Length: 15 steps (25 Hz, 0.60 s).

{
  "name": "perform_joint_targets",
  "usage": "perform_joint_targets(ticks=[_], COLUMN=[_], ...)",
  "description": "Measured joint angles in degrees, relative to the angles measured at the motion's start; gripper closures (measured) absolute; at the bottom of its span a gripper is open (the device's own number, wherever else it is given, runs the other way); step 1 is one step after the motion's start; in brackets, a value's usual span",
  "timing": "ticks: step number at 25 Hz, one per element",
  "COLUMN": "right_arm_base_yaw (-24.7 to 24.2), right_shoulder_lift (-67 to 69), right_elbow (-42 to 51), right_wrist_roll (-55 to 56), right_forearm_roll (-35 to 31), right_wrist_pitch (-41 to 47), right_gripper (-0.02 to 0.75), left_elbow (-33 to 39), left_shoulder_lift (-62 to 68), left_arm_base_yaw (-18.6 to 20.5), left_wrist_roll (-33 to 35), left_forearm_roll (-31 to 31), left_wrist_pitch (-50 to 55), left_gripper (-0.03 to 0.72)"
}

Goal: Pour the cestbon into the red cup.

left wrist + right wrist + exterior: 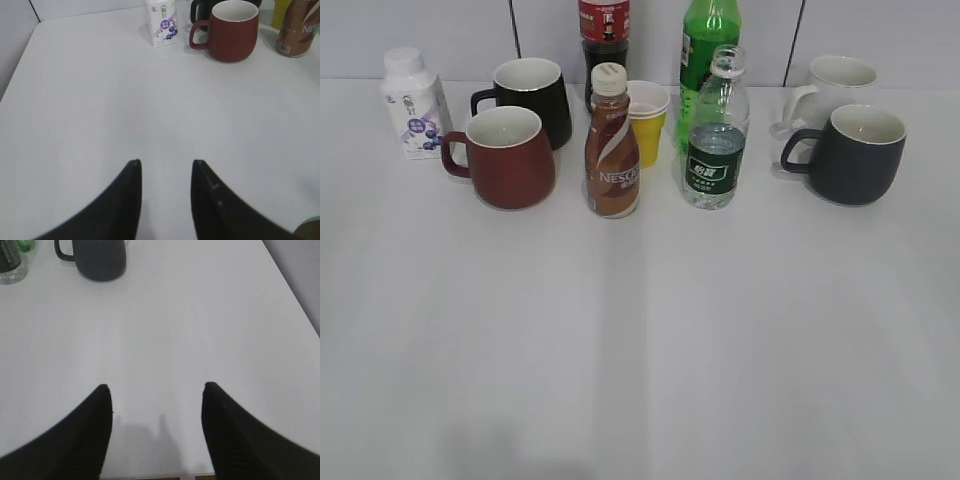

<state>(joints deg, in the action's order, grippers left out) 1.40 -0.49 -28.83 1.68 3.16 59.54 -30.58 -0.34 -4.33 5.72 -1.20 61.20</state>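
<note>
The cestbon (716, 130), a clear uncapped bottle with a dark green label, stands upright at the back middle of the white table; its base shows in the right wrist view (10, 262). The red cup (505, 157), dark red with a white inside and its handle to the left, stands left of it and also shows in the left wrist view (231, 30). My left gripper (165, 162) is open and empty over bare table, well short of the cup. My right gripper (156, 386) is open and empty near the table's front edge. Neither gripper shows in the exterior view.
A brown Nescafe bottle (612, 145) stands between cup and cestbon. Behind are a black mug (533, 95), a yellow cup (648, 120), a green soda bottle (705, 45) and a dark cola bottle (604, 30). A white milk bottle (412, 102) is far left; a dark grey mug (855, 155) and a white mug (835, 85) are right.
</note>
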Motion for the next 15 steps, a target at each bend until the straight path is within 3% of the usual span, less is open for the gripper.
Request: perform_joint_targets(ticks=[15], right_arm_base_yaw=[0.0], right_shoulder_lift=[0.0], right_elbow=[0.0], right_wrist_roll=[0.0], right_forearm_roll=[0.0], right_wrist_pitch=[0.0], right_gripper=[0.307], left_elbow=[0.0], left_shoulder_lift=[0.0], left_arm_base_yaw=[0.05], left_wrist_roll=[0.0], left_forearm_roll=[0.0], left_wrist_pitch=[0.0], left_gripper=[0.449])
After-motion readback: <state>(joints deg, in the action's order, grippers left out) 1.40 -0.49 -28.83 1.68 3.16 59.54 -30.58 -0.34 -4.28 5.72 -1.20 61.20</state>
